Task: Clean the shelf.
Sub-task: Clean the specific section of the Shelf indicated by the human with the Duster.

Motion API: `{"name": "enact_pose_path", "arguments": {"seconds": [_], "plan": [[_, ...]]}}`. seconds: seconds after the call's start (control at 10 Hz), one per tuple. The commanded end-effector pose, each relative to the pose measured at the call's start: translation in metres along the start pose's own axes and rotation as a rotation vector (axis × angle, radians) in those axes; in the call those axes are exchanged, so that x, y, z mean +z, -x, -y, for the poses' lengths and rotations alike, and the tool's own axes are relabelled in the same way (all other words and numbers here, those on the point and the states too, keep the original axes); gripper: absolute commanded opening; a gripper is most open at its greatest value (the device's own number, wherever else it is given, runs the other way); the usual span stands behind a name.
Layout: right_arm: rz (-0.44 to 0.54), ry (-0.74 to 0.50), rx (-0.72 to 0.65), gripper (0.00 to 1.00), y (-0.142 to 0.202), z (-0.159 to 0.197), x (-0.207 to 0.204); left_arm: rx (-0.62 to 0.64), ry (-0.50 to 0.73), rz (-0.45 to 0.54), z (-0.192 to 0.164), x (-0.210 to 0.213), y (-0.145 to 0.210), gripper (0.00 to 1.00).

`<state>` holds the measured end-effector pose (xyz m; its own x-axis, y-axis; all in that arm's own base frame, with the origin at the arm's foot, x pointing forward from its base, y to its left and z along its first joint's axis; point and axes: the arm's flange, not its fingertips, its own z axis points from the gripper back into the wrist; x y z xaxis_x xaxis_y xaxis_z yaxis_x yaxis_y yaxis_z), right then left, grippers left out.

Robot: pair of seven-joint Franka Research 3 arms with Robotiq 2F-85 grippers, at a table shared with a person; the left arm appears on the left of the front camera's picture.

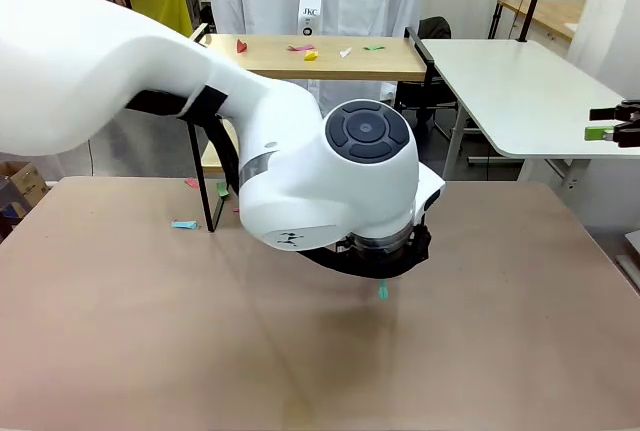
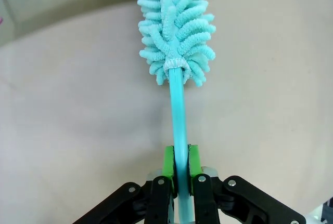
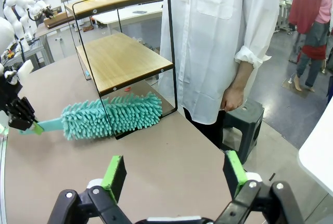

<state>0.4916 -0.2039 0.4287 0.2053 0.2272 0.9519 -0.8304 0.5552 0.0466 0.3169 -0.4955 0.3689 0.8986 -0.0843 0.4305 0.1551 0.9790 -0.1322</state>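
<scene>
The shelf (image 3: pixel 122 60) is a two-board wooden rack in a thin black frame; it also stands at the table's far side (image 1: pixel 330 57). Small coloured paper scraps (image 1: pixel 311 54) lie on its top board. My left gripper (image 2: pixel 179 164) is shut on the thin handle of a teal fluffy duster (image 2: pixel 174 21). From the right wrist, the duster head (image 3: pixel 112 115) sits low over the table at the foot of the shelf, under the lower board's edge, with the left gripper (image 3: pixel 21 115) at its handle end. My right gripper (image 3: pixel 174 174) is open and holds nothing, and it hovers at the far right (image 1: pixel 610 132).
A person in a white coat (image 3: pixel 208 42) stands close behind the shelf, hand hanging by the table's corner. More scraps (image 1: pixel 183 224) lie on the tan table (image 1: pixel 480 351) near the shelf's left leg. The left arm's white wrist (image 1: pixel 330 181) blocks the middle of the front view.
</scene>
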Motion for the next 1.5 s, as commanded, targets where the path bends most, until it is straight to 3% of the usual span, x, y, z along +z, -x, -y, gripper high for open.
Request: {"name": "enact_pose_path", "arguments": {"seconds": [0.0,0.3,0.7,1.4], "plan": [[0.001,0.000,0.006,1.00,-0.003,-0.001,-0.001,0.030,-0.049,0.018,0.011,-0.013,-0.002,0.13],[0.001,0.000,0.006,1.00,-0.003,-0.001,-0.001,0.052,-0.060,-0.028,0.007,-0.013,-0.005,0.13],[0.001,0.000,0.006,1.00,-0.003,-0.001,-0.001,0.019,-0.050,-0.001,0.003,-0.015,-0.001,0.13],[0.001,0.000,0.006,1.00,-0.003,-0.001,-0.001,0.047,-0.131,-0.036,-0.046,-0.007,-0.009,0.13]]}}
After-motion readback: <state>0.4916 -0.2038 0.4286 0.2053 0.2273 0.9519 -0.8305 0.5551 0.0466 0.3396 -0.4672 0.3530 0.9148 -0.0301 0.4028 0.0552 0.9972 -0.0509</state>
